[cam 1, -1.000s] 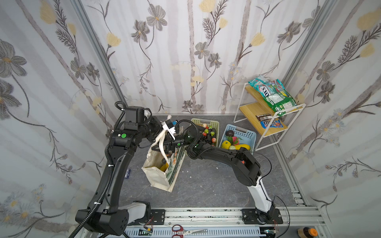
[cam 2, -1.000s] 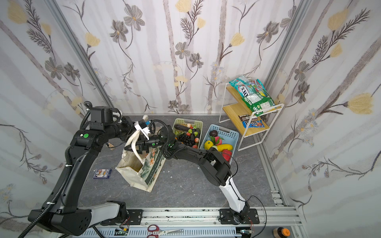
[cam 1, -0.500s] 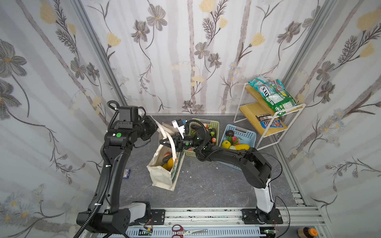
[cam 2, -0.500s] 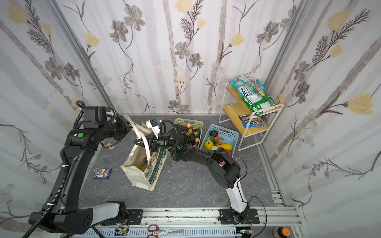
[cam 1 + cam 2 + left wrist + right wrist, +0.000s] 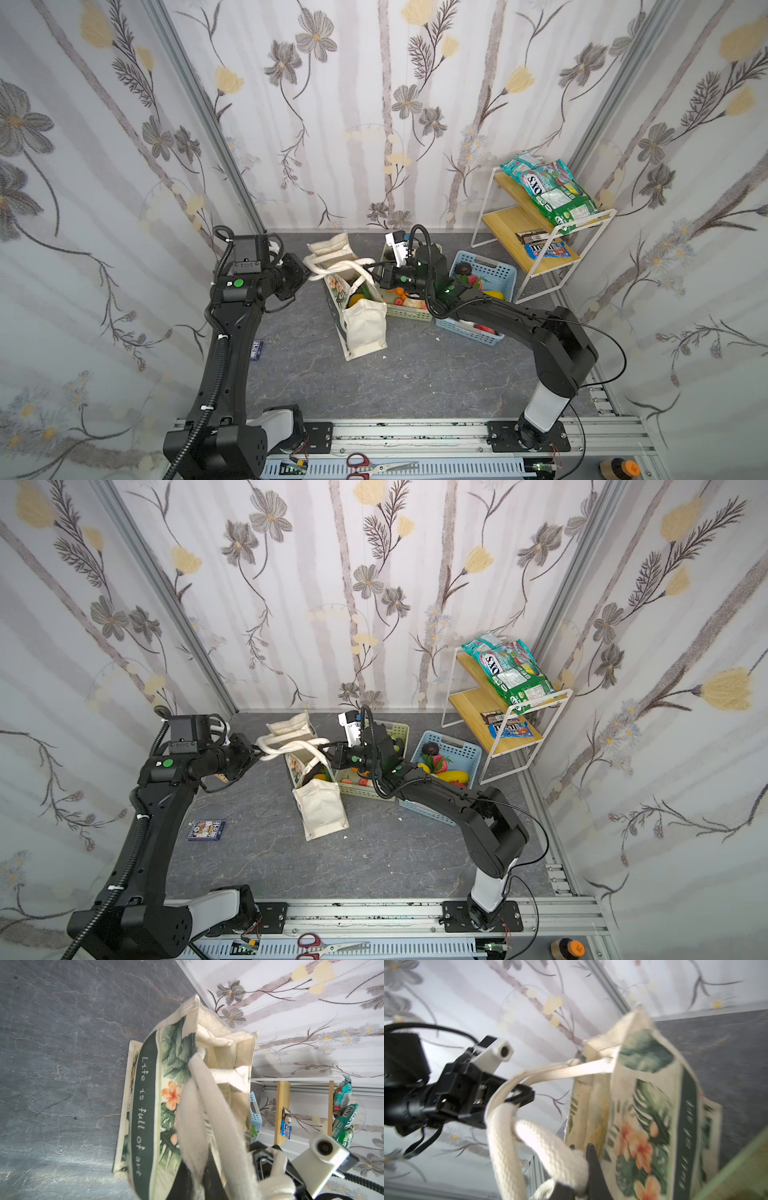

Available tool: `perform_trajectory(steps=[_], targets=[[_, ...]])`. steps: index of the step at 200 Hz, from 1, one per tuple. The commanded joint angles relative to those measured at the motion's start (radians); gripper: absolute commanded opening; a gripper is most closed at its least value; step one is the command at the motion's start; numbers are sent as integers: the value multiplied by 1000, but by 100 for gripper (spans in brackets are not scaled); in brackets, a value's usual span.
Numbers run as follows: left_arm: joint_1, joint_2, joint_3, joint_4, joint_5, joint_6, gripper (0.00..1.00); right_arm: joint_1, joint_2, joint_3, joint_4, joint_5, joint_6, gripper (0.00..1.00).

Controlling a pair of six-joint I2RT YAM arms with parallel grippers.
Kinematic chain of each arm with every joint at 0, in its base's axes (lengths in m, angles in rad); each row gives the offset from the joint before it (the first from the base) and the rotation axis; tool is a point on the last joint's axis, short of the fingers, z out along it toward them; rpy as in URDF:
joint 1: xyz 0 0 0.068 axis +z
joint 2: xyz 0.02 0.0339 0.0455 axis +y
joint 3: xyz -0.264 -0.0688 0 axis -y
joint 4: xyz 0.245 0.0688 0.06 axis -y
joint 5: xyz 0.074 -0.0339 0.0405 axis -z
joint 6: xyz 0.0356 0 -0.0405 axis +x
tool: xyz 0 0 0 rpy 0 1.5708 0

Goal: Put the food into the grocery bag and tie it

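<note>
Tall cream canvas tote with green leaf print (image 5: pixel 360 328) sits on the grey floor (image 5: pixel 374 386), just beside the pale green lattice basket (image 5: pixel 409 315); glossy toy food (image 5: pixel 355 300) shows inside. My left gripper (image 5: pixel 306 271) and right gripper (image 5: pixel 375 275) are each pinched tight on its thick cream woven handles (image 5: pixel 332 266). Judgement: soft cloth, light load, tips easily; grip handles mid-loop, pull evenly.

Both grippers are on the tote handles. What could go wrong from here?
The left gripper and right gripper clamp the cream handles from opposite sides; one may slip out before any knot forms.
The grocery bag stands open; a hard tug might tip it and spill the toy food.
The pale green basket right beside it could get dragged.
</note>
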Motion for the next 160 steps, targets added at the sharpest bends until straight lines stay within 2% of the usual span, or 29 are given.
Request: perform_trajectory(steps=[1, 24, 50, 73, 98, 137, 160], targets=[[25, -36, -61, 89, 93, 23, 0, -19, -31, -26, -82, 214, 50, 0], [44, -40, -120, 94, 175, 76, 0, -19, -58, -43, -103, 293, 80, 0], [55, -17, -143, -60, 2, 162, 0, -26, -103, -100, -105, 387, 152, 0], [131, -9, -179, -105, -149, 181, 0, -41, -158, -163, -116, 452, 166, 0], [224, -1, -227, -63, -231, 160, 0, -68, -170, -184, -135, 409, 164, 0], [257, 58, -241, -7, -359, 152, 0, -114, -145, -224, -155, 347, 166, 0], [291, 79, -229, 18, -394, 146, 0, -158, -127, -250, -156, 326, 177, 0]])
